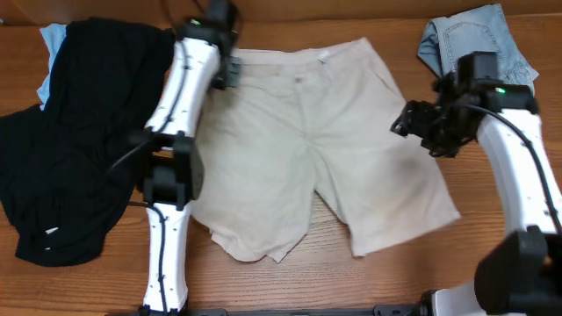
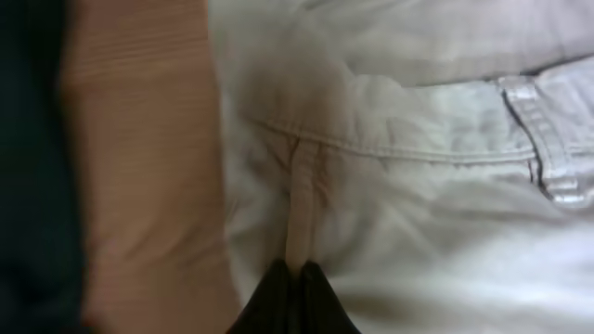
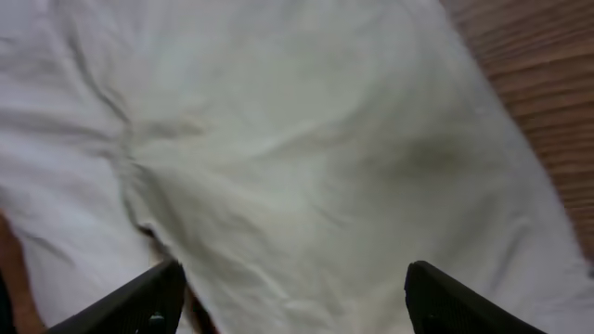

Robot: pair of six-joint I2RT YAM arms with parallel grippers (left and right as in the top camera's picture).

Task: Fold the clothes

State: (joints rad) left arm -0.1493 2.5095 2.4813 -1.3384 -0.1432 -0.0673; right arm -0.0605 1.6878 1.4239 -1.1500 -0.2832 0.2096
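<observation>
The pale beige shorts point(image 1: 334, 149) lie spread flat in the middle of the table, waistband at the far side, legs toward the front. My left gripper point(image 1: 230, 68) is at the waistband's far-left corner. In the left wrist view its jaws point(image 2: 297, 278) are shut on a pinched ridge of the cream cloth point(image 2: 418, 186) next to a seam and belt loop. My right gripper point(image 1: 406, 118) is over the right edge of the shorts. In the right wrist view its fingers point(image 3: 292, 297) are wide open above the cloth point(image 3: 306, 139), holding nothing.
A big black garment point(image 1: 70, 140) is heaped at the left, close to the left arm, and shows in the left wrist view point(image 2: 28, 167). Light-blue denim shorts point(image 1: 479, 39) lie at the far right. A pale blue cloth point(image 1: 53, 39) peeks out far left. Bare wood point(image 1: 351, 281) runs along the front.
</observation>
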